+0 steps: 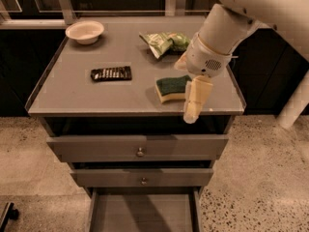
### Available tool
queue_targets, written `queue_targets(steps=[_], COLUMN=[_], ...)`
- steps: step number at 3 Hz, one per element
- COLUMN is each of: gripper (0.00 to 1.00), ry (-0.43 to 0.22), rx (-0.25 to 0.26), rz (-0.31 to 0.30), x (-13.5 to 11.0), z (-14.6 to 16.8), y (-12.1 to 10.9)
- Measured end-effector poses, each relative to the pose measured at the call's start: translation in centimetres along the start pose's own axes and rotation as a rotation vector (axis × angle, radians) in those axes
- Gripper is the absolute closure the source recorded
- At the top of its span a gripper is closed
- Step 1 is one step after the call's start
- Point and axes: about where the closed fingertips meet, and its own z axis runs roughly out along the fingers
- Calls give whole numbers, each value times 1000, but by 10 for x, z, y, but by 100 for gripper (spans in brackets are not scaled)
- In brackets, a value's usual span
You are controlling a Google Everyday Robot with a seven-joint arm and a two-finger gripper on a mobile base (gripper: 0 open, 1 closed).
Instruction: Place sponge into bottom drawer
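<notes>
The sponge (172, 88), dark green on top over pale yellow foam, lies on the grey cabinet top (72, 95) towards its front right. My gripper (194, 103) hangs from the white arm just right of the sponge, overlapping its right end in the camera view, fingers pointing down near the front edge. It holds nothing that I can see. The bottom drawer (142, 211) is pulled out at the foot of the cabinet, showing a plain grey floor with nothing on it.
A white bowl (84, 31) stands at the back left. A green-and-white snack bag (164, 41) lies at the back, behind the sponge. A flat black ribbed bar (111, 73) lies mid-left. Two shut drawer fronts with round knobs (140, 152) sit above the open drawer.
</notes>
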Motion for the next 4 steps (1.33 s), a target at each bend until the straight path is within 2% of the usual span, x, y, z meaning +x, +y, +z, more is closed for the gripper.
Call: queue_targets(steps=[2, 3, 4], gripper=[0, 18, 43], ry=[-21, -21, -21], rx=[-46, -46, -46], rz=[-15, -15, -15], x=[-8, -8, -8], z=[41, 41, 41], y=[-26, -26, -26])
